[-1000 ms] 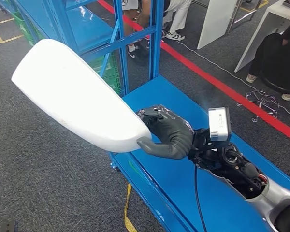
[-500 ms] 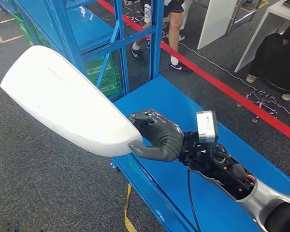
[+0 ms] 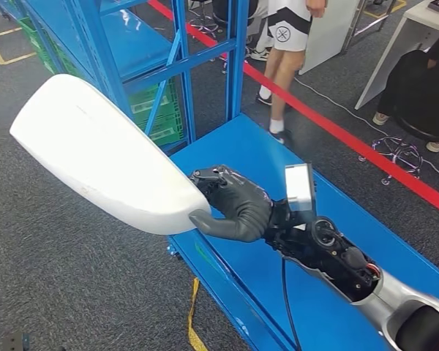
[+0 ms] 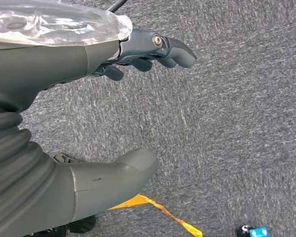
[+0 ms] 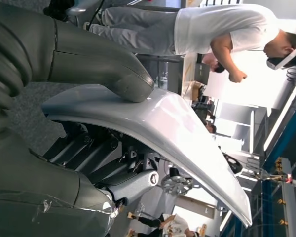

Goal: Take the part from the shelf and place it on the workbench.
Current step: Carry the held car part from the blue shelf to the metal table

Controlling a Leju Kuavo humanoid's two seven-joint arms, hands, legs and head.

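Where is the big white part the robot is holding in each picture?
Head view: the white part juts left from the right hand, past the blue workbench.
Left wrist view: it is not in this picture.
Right wrist view: the white part sits across the middle, under the thumb.
Shared landmark: the right hand gripping it.

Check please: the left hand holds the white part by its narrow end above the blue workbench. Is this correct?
Not quite. The right hand, not the left, grips the white part by its narrow end above the blue workbench; the head view shows this.
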